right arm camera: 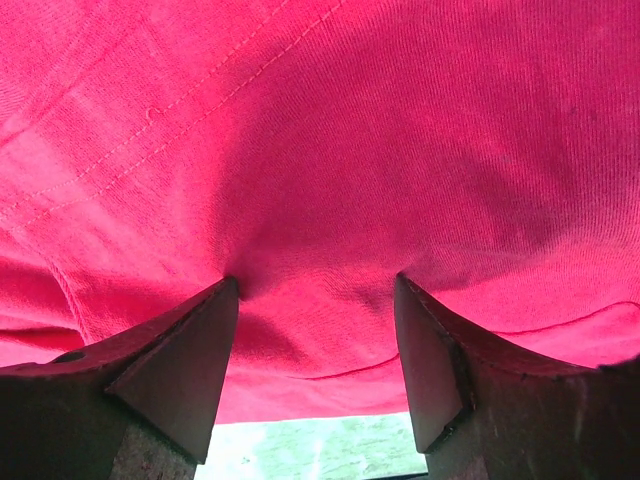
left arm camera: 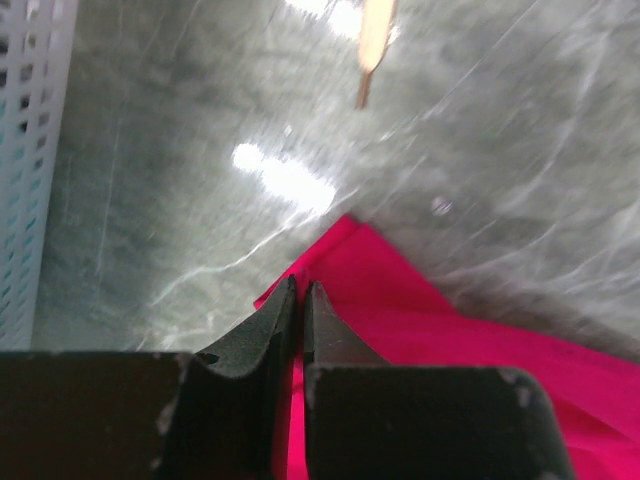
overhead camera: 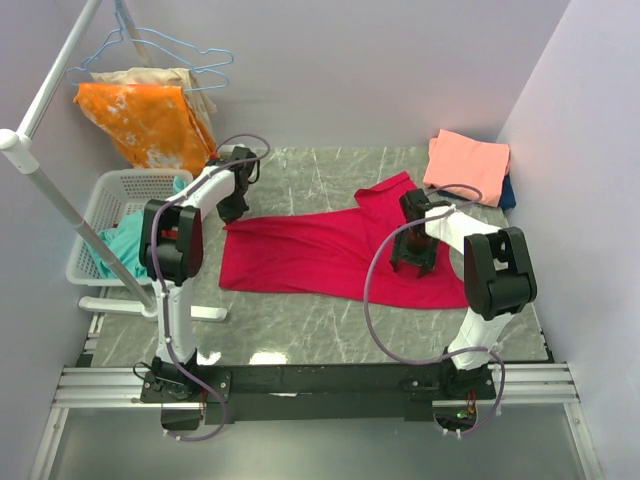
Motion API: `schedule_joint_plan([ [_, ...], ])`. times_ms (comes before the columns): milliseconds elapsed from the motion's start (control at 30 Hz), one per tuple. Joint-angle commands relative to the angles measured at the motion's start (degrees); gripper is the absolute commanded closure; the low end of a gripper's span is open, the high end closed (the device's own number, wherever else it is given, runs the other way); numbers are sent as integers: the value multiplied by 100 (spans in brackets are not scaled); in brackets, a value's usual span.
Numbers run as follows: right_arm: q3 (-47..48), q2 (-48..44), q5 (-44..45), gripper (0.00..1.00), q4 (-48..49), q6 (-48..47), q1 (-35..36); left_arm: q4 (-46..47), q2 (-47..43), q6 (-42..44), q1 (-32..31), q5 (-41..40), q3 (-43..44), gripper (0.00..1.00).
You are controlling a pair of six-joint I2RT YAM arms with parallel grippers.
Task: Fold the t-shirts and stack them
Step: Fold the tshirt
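Orange blotched cloth [overhead camera: 145, 125] hangs near a white basket [overhead camera: 125, 185].

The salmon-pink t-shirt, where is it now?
In the top view the salmon-pink t-shirt lies folded at the far right corner of the table, dark blue cloth showing at its right edge, beyond the red t-shirt.

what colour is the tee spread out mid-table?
Plain crimson red t-shirt, no pattern. It shows best in the top external view.

Pale lilac walls [overhead camera: 380, 70] enclose a grey marble-patterned table [overhead camera: 330, 330] showing bright glare; at left, a white basket [overhead camera: 100, 200] sits beside a white rail [overhead camera: 40, 180] with blue hangers [overhead camera: 190, 55] and a blotched orange cloth [overhead camera: 150, 120].
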Motion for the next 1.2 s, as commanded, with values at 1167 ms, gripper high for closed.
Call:
schedule_joint_plan([
  [1167, 4935, 2690, 961, 32, 2053, 402, -265, -72, -507, 3, -57, 150, 376, 99],
])
